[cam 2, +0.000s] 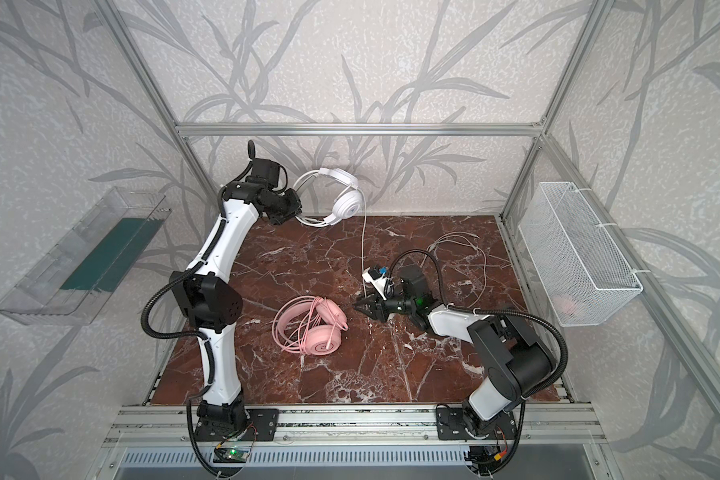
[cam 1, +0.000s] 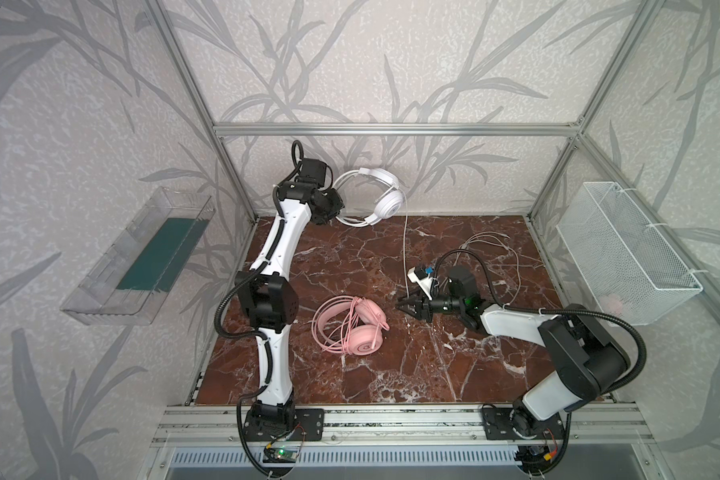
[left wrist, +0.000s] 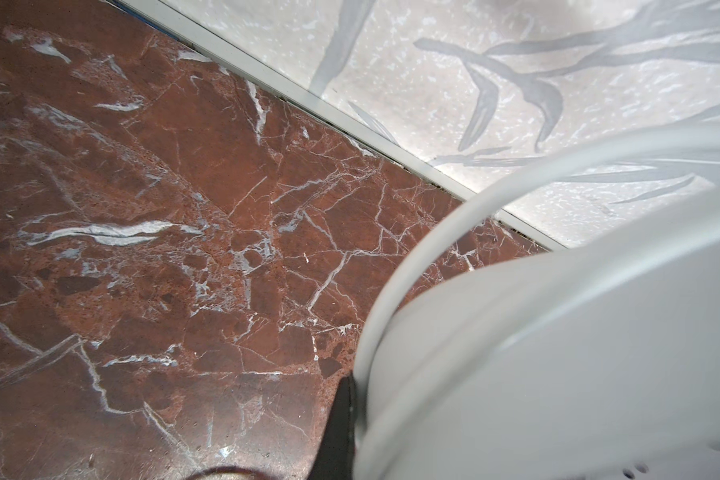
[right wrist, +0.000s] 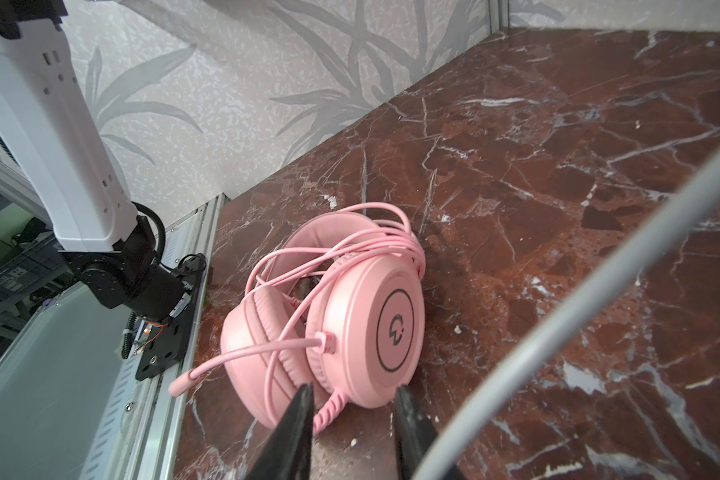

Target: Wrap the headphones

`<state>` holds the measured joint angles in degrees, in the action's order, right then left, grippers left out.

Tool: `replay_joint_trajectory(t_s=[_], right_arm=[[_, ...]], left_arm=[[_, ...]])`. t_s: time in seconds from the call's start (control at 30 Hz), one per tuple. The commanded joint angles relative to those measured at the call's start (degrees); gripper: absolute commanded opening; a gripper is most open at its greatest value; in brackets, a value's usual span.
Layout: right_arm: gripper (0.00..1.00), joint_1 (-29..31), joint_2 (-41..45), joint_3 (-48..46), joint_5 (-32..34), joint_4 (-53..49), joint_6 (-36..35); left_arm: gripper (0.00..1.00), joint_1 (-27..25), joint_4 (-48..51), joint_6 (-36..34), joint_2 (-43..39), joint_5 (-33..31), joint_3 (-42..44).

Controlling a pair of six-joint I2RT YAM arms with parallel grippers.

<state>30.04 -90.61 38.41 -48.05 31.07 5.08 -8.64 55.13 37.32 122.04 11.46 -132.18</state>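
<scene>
pink headphones [cam 1: 363, 344]; white headphones [cam 1: 389, 203]; red-brown, white-veined marble table [cam 1: 433, 365]

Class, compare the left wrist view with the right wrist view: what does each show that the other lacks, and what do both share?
Only the left wrist view: the headband of the white headphones, close up. Only the right wrist view: the pink headphones lying with their cable looped over them, the right gripper with jaws apart, the left arm, and a blurred white cable. Both: the red marble table and the leaf-patterned wall.
</scene>
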Motion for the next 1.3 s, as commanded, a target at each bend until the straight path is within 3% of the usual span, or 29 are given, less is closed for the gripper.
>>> replay_joint_trajectory(t_s=[0.0, 0.2, 0.37, 0.57, 1.0, 1.27], right_arm=[[0.31, 0.1, 2.7, -0.9, -0.6, -6.6, -3.1], [0.19, 0.7, 6.3, 0.5, -1.4, -15.6, -6.5], [0.1, 3.2, 9.8, 3.7, 1.8, -28.4, -13.1], [0.0, 5.2, 10.5, 8.0, 5.2, -38.2, -16.0], [0.0, 8.9, 0.8, 30.3, 8.0, -68.9, -32.5], [0.0, 8.6, -5.7, 44.6, 14.4, -84.5, -43.1]], left_arm=[[0.0, -0.1, -3.3, 2.6, 0.1, -1.3, -0.5], [0.0, -0.6, -3.3, 3.1, 0.9, -3.6, 0.2], [0.0, -0.7, -6.6, 5.6, -0.3, -4.5, 3.8], [0.0, -1.3, -7.5, 7.1, -1.0, -4.9, 5.8], [0.0, -5.5, -3.0, 0.3, -1.1, -12.7, 5.9], [0.0, -8.8, 4.1, -9.7, 2.5, -16.2, 0.4]])
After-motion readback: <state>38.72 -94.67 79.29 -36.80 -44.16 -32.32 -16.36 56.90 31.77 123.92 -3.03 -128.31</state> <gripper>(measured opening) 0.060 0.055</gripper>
